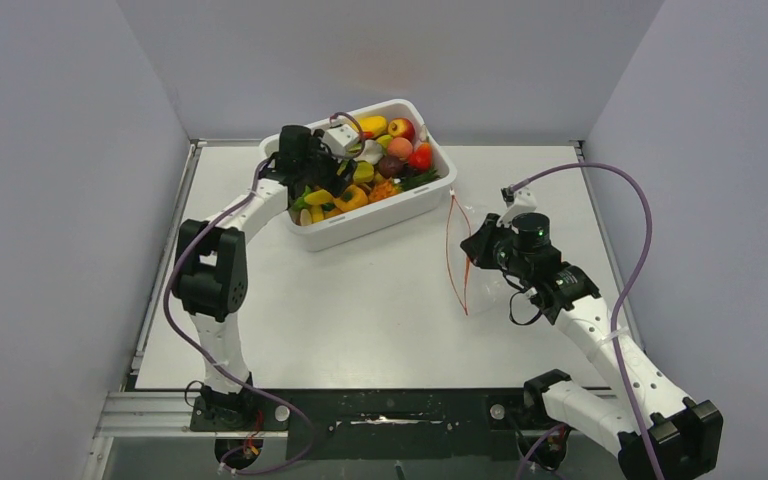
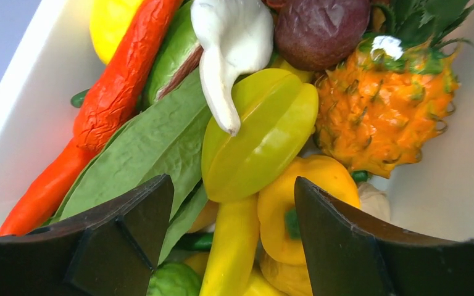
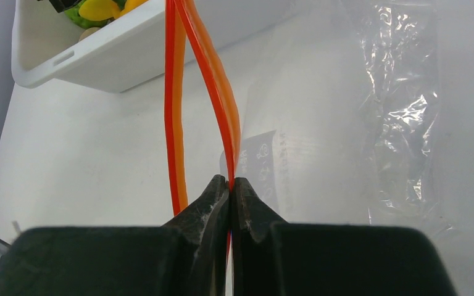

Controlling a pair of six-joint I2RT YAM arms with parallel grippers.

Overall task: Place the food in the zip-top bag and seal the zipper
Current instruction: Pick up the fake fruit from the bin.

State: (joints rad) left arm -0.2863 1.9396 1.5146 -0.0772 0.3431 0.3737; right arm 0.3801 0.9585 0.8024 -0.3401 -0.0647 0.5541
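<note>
- Top view: my left gripper point(image 1: 312, 172) hangs inside the white tub point(image 1: 430, 195) at the far side of the bench point(image 1: 360, 300), right over the food point(image 1: 392, 148) heaped there. My right gripper point(image 1: 477, 250) sits to the right of the tub, at the zip-top bag point(image 1: 495, 290). Its zipper point(image 1: 457, 270) runs from just beside the tub back toward me. All the food I can see lies in the tub.
- Left wrist view: my left gripper is spread wide and holds nothing. Its 2 fingers point(image 2: 129, 234) flank a yellow-green star fruit point(image 2: 259, 135) and a yellow pepper point(image 2: 296, 203). A long green leaf point(image 2: 142, 148) lies at the left finger, a red chilli point(image 2: 111, 92) runs along the tub wall, and a white garlic point(image 2: 228, 37) rests on the star fruit.
- Right wrist view: my right gripper is pinched tight on the zipper's right-hand strip. The 2 red-orange strips part beyond my fingertips, so the bag's mouth gapes. The clear film spreads to the right over the bench.
</note>
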